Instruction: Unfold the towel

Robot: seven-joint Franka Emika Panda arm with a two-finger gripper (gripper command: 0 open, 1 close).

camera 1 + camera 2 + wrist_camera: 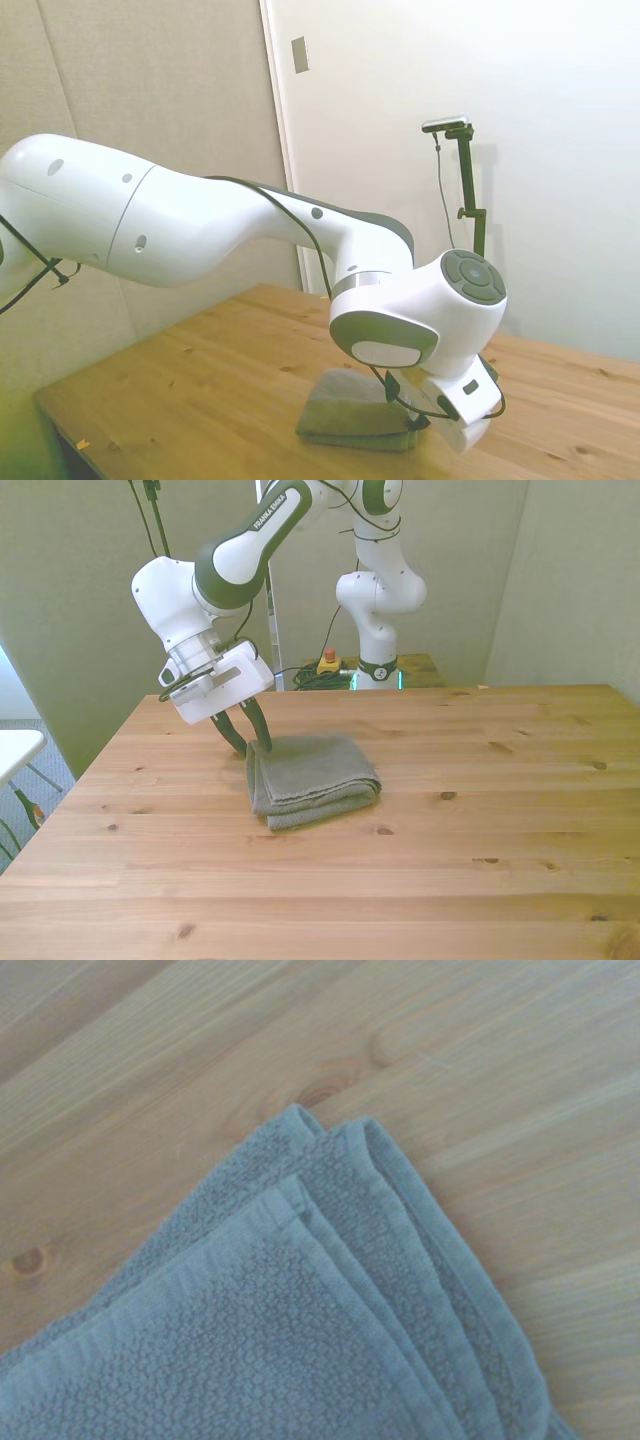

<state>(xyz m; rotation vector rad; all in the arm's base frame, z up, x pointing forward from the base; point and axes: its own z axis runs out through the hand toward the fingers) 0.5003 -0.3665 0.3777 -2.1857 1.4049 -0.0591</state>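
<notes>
Towel (312,770) part-hidden behind gripper (249,743)

We see a wooden worktop (480,810) of pale pine boards with dark knots scattered across it. Behind its far edge in the front view, a small yellow box with a red button (328,663) sits among dark cables (300,672). At the front view's left, beside the worktop, the corner of a white table (15,750) shows. In the side view we see a white door (420,140) with a small grey plate (300,54) near its edge.
</notes>
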